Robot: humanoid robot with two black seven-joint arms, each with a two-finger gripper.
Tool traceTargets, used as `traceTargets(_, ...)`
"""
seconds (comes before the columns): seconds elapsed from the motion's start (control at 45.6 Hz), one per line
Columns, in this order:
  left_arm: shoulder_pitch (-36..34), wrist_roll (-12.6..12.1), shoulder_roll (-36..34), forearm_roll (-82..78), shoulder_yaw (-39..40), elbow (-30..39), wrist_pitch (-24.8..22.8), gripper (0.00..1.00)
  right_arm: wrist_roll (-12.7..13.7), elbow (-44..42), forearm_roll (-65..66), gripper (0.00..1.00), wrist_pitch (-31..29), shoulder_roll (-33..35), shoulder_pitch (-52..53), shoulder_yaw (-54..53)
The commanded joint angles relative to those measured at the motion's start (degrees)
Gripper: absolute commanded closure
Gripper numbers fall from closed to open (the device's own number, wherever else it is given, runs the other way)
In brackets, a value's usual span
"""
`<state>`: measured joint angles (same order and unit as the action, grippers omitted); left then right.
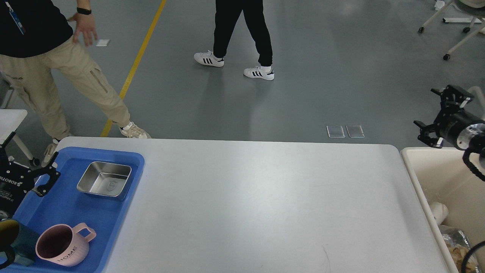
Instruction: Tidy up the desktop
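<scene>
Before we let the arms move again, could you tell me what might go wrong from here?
The open left gripper hangs over the blue tray; a careless swing might knock the pink mug. The open right gripper is raised beside the cream bin, facing the aisle where a person in black walks.

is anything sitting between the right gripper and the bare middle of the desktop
Nothing visible does. The right gripper hangs open beyond the far right corner, above the cream bin, and the desktop is bare from there across to the blue tray at its left end, where the left gripper is.
</scene>
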<state>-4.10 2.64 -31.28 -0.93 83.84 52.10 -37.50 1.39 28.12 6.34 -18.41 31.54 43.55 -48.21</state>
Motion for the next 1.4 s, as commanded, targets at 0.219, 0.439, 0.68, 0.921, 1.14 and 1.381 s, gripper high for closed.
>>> traceTargets(0.219,-0.82,0.0,0.42,0.05,1.15,0.02,0.41,0.02,-0.51,8.27,-0.01,0.0,-1.53,-18.7,-6.46,-23.49)
traceTargets(0.439,-1.35,0.0,0.69,0.05,1.33,0.02,0.15,0.02,-1.21,8.53,-0.01,0.0,-5.14,-26.62,-9.27,-27.2)
traceTargets(0.68,-1.35,0.0,3.41,0.31,2.12,0.02,-0.9,0.02,-1.65,8.88,-0.01,0.0,-6.46,-27.85,-11.47,-27.55)
traceTargets(0.921,-2.4,0.0,6.84,0.4,3.17,-0.07,-1.7,0.02,-2.53,8.88,-0.18,0.0,-6.98,-28.64,-13.93,-27.81)
traceTargets(1.14,-3.63,0.0,8.25,0.4,3.17,0.02,-1.17,0.02,-2.8,10.64,-0.19,0.0,-8.13,-30.93,-18.41,-29.83)
traceTargets(1.381,-3.9,-0.09,9.92,0.49,3.7,0.02,-2.05,0.02,-2.8,13.63,-0.19,0.0,-9.01,-31.19,-21.93,-30.36)
